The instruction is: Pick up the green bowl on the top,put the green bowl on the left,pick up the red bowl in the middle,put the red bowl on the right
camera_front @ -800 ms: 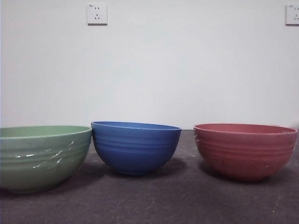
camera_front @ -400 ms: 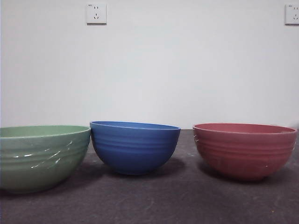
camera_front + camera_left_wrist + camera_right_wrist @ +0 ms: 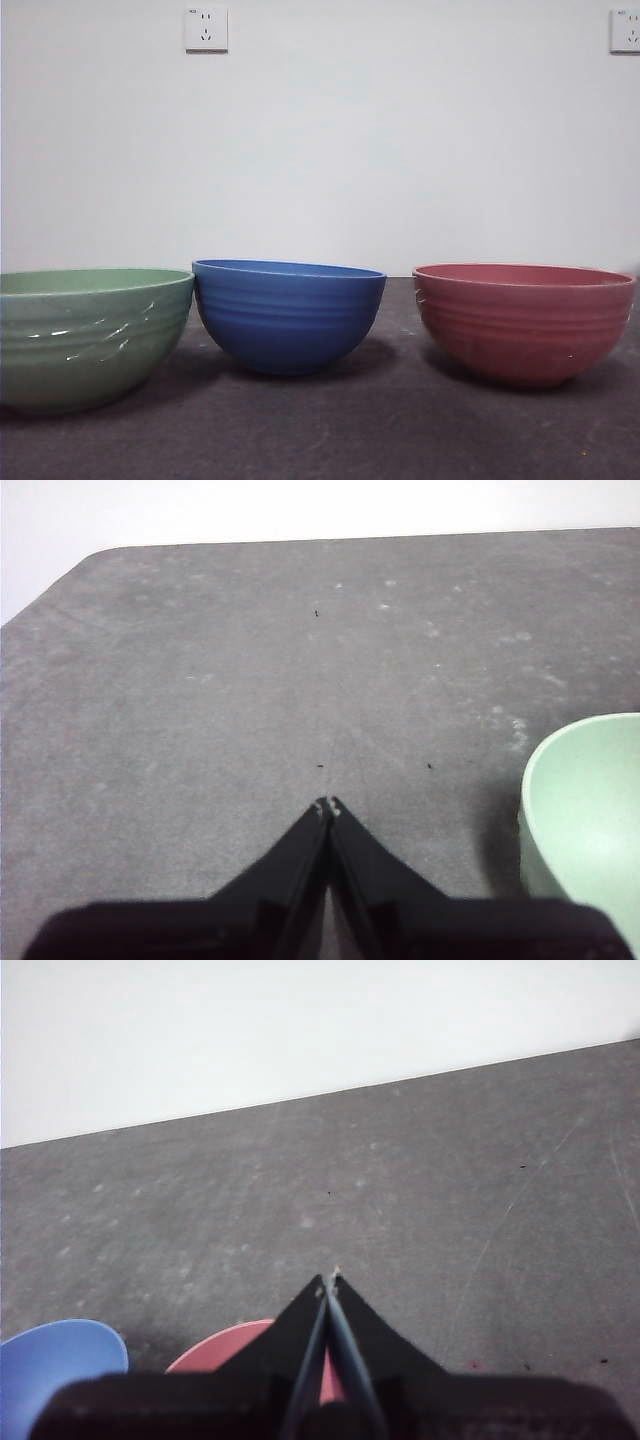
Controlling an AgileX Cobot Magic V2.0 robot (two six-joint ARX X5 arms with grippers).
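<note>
Both grippers, left gripper (image 3: 327, 805) and right gripper (image 3: 328, 1278), hang clenched and empty above the table (image 3: 330, 430), since the green bowl (image 3: 90, 335) already sits left of the blue bowl (image 3: 288, 312) and the red bowl (image 3: 524, 320) right

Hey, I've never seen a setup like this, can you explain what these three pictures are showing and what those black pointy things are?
This is a two-armed robot at a table. One picture looks level across the table: a green bowl, a blue bowl and a red bowl stand apart in a row. The other two come from cameras on the robot's wrists. The black points are its fingers: the left gripper is shut beside the green bowl, the right gripper is shut above the red bowl's rim. Neither holds anything.
</note>
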